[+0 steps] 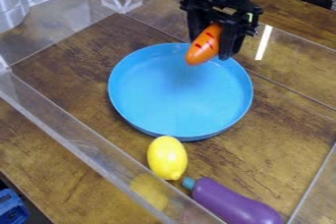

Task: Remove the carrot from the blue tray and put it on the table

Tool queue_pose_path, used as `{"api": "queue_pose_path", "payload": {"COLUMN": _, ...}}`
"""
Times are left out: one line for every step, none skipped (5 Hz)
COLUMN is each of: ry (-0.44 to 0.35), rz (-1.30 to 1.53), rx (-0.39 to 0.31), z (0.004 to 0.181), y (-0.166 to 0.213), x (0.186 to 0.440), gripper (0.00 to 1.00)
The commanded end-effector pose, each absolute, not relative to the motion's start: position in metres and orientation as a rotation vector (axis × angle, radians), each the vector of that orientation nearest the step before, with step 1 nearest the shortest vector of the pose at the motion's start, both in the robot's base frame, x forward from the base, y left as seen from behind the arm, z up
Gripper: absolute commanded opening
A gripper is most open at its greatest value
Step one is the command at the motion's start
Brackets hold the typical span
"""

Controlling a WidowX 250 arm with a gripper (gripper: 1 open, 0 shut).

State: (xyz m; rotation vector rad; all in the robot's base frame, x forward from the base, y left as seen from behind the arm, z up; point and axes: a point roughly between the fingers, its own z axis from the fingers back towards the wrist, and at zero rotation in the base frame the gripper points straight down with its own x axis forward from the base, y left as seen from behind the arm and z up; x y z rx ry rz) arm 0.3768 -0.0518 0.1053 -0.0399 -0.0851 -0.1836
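Carrot (203, 46) held up over far edge of blue tray (157, 110)

Black fingers (238, 31) point down, clamped on the carrot's upper part; orange body hangs tilted, clear of the tray, above its back rim. Tray sits mid tabletop (79, 56), w/ nothing in it. Near front wall: yellow lemon (167, 156), purple eggplant (234, 204) just beside it.
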Motion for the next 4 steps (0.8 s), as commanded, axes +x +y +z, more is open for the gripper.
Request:
{"api": "queue_pose_path", "payload": {"ry": -0.216, "rz": -0.183, "rx": -0.035, "z": 0.152, "y": -0.045, "x": 0.382, "gripper": 0.0}}
{"api": "queue_pose_path", "payload": {"ry": -0.221, "rz": -0.189, "rx": -0.029, "z": 0.156, "y": -0.043, "x": 0.379, "gripper": 0.0}}
{"api": "queue_pose_path", "payload": {"ry": -0.221, "rz": -0.196, "rx": -0.022, "z": 0.158, "y": -0.042, "x": 0.375, "gripper": 0.0}}
{"api": "queue_pose_path", "payload": {"ry": -0.219, "rz": -0.2, "rx": -0.01, "z": 0.159, "y": -0.037, "x": 0.37, "gripper": 0.0}}
